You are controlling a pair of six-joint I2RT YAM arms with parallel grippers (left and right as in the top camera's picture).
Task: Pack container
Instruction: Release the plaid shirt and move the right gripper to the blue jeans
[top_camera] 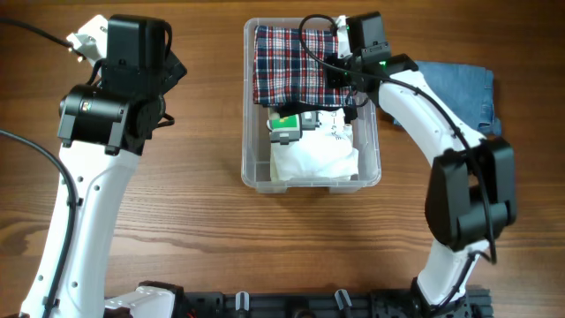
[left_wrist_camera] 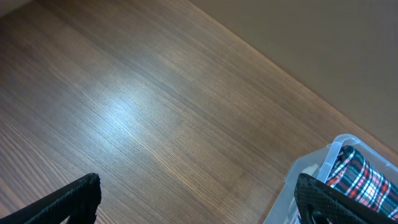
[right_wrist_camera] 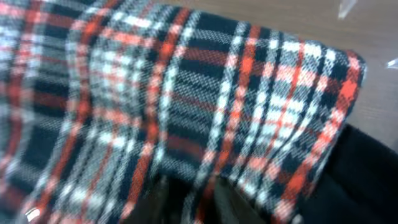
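Wooden table (top_camera: pixel 194 238) bears the container (top_camera: pixel 248 132), right gripper (top_camera: pixel 335 72) over its far right corner.

Robotics lab bench: wood-grain table (top_camera: pixel 203 238) with two white arms (top_camera: pixel 79 203)

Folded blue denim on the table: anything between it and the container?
Yes: the right arm reaches across the gap between the denim and the container. Inside, a plaid cloth and a white cloth cover most of the floor.
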